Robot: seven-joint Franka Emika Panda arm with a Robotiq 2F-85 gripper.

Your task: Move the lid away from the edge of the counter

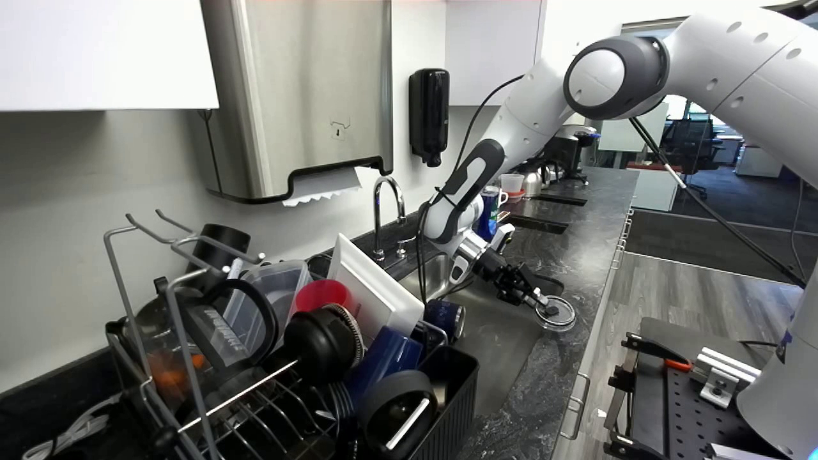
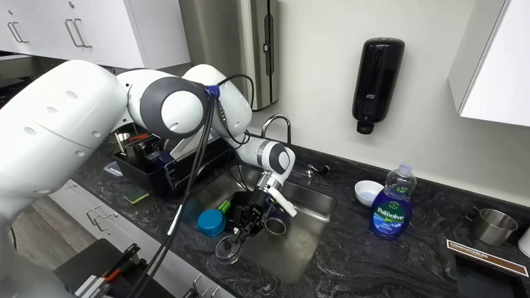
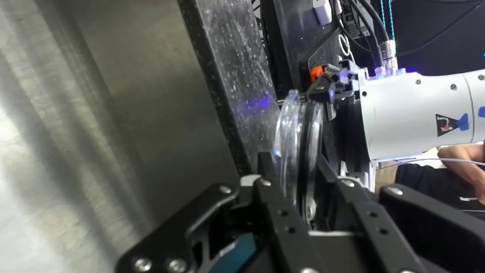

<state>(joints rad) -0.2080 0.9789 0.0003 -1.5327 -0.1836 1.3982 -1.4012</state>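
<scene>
The lid [image 1: 557, 314] is a small round see-through disc with a shiny rim, near the sink's front side. It also shows in an exterior view [image 2: 228, 249], over the front strip of the counter [image 2: 348, 265]. My gripper [image 3: 295, 161] has one finger on each side of the lid, which stands edge-on in the wrist view [image 3: 297, 125]. The fingers look closed on the lid's near part. My gripper reaches the lid from the sink side in both exterior views. I cannot tell whether the lid touches the counter. The lid's near edge is partly hidden between the fingers.
The steel sink [image 2: 285, 256] lies beneath my gripper. A blue dish [image 2: 211, 222] and a dark cup [image 2: 276, 226] are near the gripper in the sink area. A loaded dish rack [image 1: 447, 383] stands beside the sink. A soap bottle [image 2: 390, 207] stands on the counter.
</scene>
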